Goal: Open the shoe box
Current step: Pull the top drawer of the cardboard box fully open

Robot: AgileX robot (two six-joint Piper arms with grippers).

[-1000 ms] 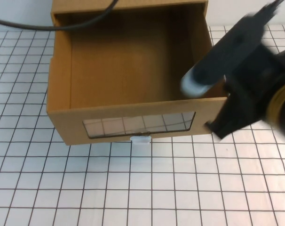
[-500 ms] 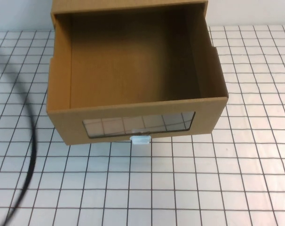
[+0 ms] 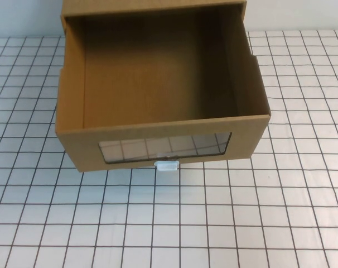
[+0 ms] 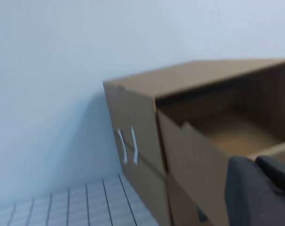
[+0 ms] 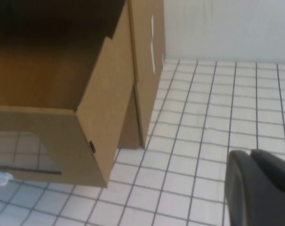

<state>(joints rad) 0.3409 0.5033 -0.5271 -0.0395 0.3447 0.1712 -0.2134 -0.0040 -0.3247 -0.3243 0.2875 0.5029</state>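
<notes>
Shoe box (image 3: 74, 139) on table (image 3: 225, 223), centre-back — tab (image 3: 168, 165) on near face

Left end effector (image 4: 258, 189) cropped, right end effector (image 5: 256, 187) cropped

Bright even light, deep shadow inside shoe box (image 3: 158, 72), soft wrist-view blur.

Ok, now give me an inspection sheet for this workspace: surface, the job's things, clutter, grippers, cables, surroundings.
Surface: white gridded table.
Job's things: brown shoe box, drawer slid out toward the robot, nothing inside; clear window and pull tab on its front.
Clutter: nothing seen.
Grippers: left gripper near the box's left side; right gripper shut, holding nothing, over the table right of the box.
Cables: nothing seen.
Surroundings: plain white wall behind the box.
</notes>
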